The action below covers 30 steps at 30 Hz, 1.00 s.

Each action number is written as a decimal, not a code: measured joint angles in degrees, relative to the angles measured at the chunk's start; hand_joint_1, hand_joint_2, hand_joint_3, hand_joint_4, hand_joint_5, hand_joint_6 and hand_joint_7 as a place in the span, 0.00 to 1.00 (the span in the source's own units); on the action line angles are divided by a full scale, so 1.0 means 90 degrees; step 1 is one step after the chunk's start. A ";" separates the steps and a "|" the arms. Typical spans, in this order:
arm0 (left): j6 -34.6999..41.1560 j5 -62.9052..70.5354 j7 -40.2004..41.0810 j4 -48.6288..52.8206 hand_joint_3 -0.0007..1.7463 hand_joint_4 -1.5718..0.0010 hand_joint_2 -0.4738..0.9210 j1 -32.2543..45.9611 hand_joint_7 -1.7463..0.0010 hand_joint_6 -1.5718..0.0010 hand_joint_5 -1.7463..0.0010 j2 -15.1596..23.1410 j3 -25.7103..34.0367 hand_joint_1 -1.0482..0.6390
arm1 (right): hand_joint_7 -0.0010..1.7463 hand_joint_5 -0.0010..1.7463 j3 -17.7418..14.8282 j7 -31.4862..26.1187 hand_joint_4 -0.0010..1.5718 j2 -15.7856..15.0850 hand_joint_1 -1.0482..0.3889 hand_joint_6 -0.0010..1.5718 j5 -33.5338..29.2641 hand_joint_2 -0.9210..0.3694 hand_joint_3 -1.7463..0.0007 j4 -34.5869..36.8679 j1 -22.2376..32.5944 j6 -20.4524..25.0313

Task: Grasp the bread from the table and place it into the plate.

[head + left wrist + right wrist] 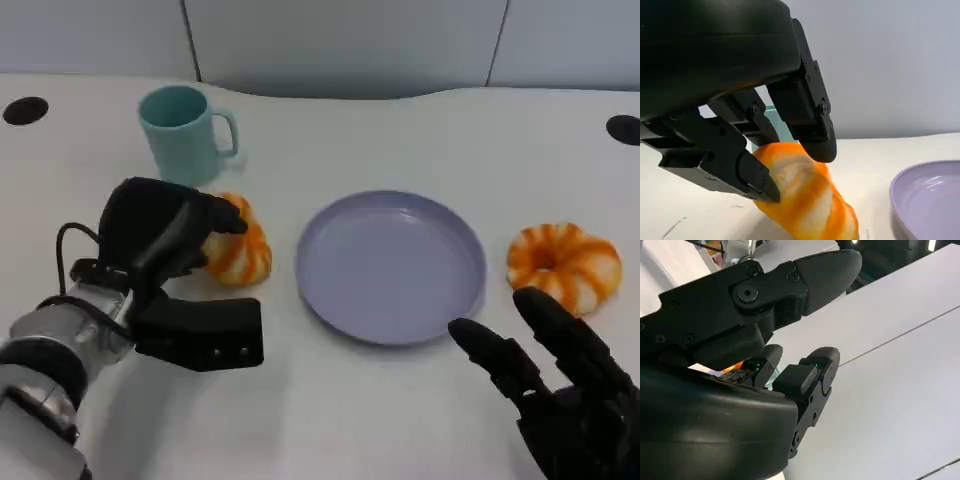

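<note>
An orange-and-white ring-shaped bread (243,252) is held tilted in my left hand just left of the lilac plate (390,265). My left hand (160,235) reaches over it from the left and its fingers curl around the bread. The left wrist view shows the fingertips (817,147) touching the top and side of the bread (810,200), which they hold tilted, with the plate's rim (925,190) beyond. A second bread (563,265) lies right of the plate. My right hand (560,390) hovers near the front right, fingers spread and holding nothing; the right wrist view shows its fingers (805,375) apart.
A teal mug (185,120) stands behind the left bread, close to my left hand. Two dark holes sit in the table at the far left (25,110) and far right (624,128). The white table's back edge runs behind the mug.
</note>
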 measured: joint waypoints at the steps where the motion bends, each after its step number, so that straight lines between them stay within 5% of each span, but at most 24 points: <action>1: -0.0033 0.0009 0.0000 -0.0003 0.00 0.15 0.84 -0.0004 0.99 0.21 0.97 0.0040 -0.0005 0.66 | 0.00 0.21 0.0000 0.0003 0.40 0.0000 0.31 0.48 0.0000 0.00 0.96 0.0000 0.0000 0.0004; 30: -0.0357 0.0054 0.0080 -0.0236 0.00 0.12 0.84 -0.0203 1.00 0.21 0.98 0.0302 0.0007 0.62 | 0.00 0.19 -0.0091 0.0093 0.41 0.0006 0.32 0.48 0.0039 0.00 0.96 0.0021 -0.0092 0.0213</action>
